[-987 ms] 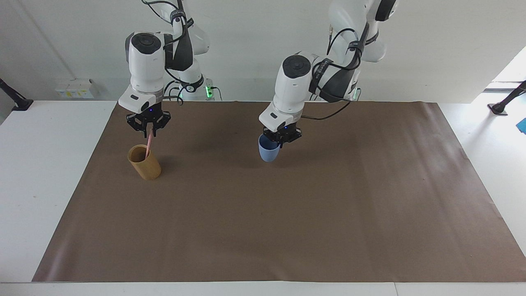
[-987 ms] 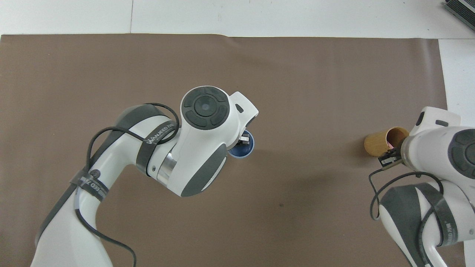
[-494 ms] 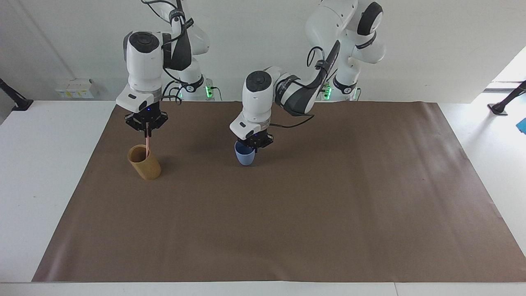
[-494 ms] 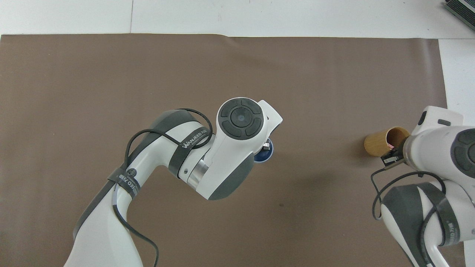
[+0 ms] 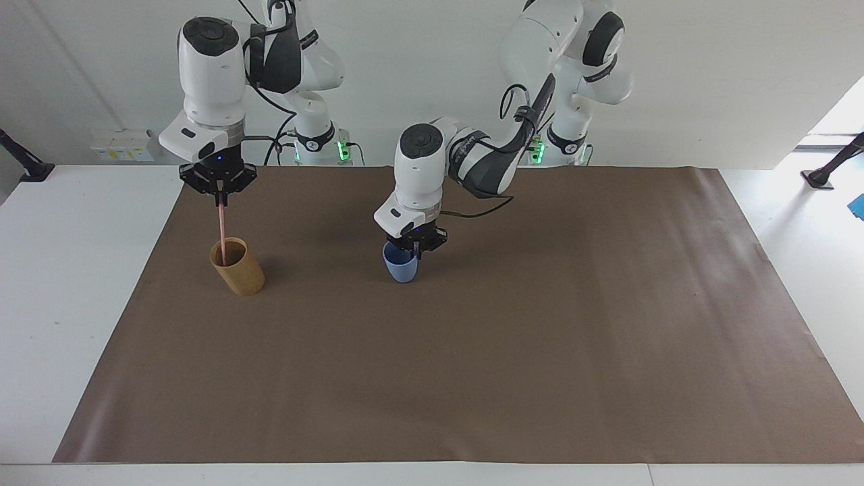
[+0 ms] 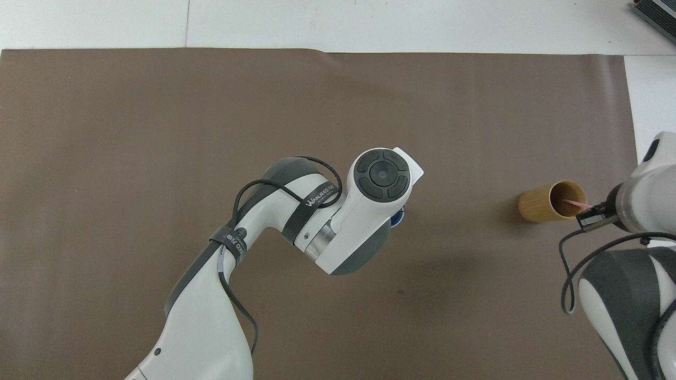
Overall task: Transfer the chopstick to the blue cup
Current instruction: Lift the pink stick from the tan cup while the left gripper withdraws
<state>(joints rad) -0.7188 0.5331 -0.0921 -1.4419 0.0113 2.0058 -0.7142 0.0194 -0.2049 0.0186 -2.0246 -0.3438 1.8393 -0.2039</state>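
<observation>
Presently the right gripper [image 5: 219,194], pinching the chopstick [image 5: 221,223], draws it from the tan cup [image 5: 237,266]; next, carry it to the blue cup [image 5: 401,264], where the left gripper [image 5: 413,247] sits at the rim, its opening not discernible.

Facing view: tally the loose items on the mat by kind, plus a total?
Cups: 2, the blue cup and the tan cup
Chopsticks: 1, the chopstick, pink, held by the right gripper, lower end in the tan cup
Total: 3
</observation>
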